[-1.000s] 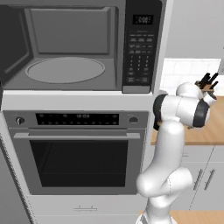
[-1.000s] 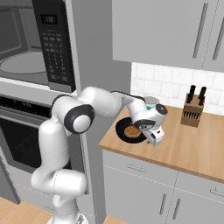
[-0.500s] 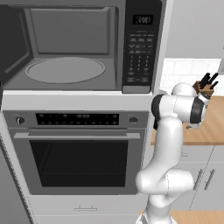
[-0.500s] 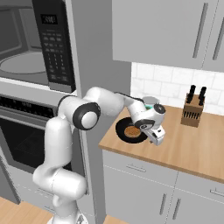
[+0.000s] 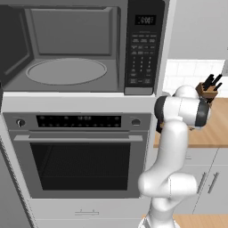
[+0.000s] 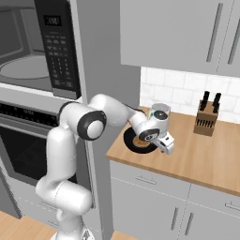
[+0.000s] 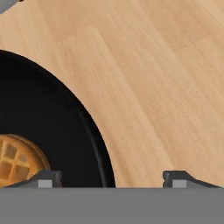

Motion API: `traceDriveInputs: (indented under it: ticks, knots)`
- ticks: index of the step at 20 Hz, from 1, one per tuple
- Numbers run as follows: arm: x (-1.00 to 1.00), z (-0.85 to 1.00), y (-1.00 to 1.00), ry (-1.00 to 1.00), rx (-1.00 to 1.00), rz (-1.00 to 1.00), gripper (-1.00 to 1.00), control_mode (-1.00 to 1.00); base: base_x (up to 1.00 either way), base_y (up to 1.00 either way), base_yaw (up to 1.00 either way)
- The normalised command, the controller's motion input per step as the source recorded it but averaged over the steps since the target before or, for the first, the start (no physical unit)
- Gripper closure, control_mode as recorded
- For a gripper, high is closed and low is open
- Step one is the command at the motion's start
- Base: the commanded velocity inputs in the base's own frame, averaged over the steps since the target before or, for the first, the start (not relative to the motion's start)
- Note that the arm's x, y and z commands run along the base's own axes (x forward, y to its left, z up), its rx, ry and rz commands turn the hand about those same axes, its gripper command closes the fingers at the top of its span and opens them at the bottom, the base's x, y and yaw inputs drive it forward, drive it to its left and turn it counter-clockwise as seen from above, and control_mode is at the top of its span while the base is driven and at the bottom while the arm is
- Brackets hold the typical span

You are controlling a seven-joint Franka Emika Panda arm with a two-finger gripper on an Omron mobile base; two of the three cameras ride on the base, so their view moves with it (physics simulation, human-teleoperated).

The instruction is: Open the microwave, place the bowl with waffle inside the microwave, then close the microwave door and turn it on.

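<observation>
My jaws stand open astride the rim of the bowl with waffle (image 7: 52, 131) on the worktop (image 7: 166, 78): one fingertip (image 7: 43, 179) inside, one outside.

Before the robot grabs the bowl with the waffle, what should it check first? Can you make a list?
1. microwave door swung open: ok.
2. microwave turntable bare: ok.
3. bowl with waffle sits on the counter: ok.
4. end effector fingers apart, one either side of the bowl's rim: ok.
5. Rim already gripped: not ok.
6. Knife block stands away from the bowl: ok.
</observation>
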Motion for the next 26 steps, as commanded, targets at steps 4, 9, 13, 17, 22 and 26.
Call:
traceDriveInputs:
  ticks: [4,9,13,17,22,26]
  knots:
    - [0.00,-0.30,0.17,0.02,-0.07,0.00,1.00,-1.00,0.00,0.00,0.00]
    - [0.00,-0.35,0.00,0.03,0.20,0.00,1.00,-1.00,0.00,0.00,0.00]
    - [0.00,-0.09,-0.26,0.00,0.31,0.00,1.00,-1.00,0.00,0.00,0.00]
    - [-0.08,0.01,-0.05,0.00,0.30,0.00,1.00,-1.00,0.00,0.00,0.00]
    - [-0.66,0.28,0.09,-0.06,0.08,-0.05,1.00,-1.00,0.00,0.00,0.00]
    - [-1.00,0.29,0.53,-0.16,-0.10,0.00,1.00,-1.00,0.00,0.00,0.00]
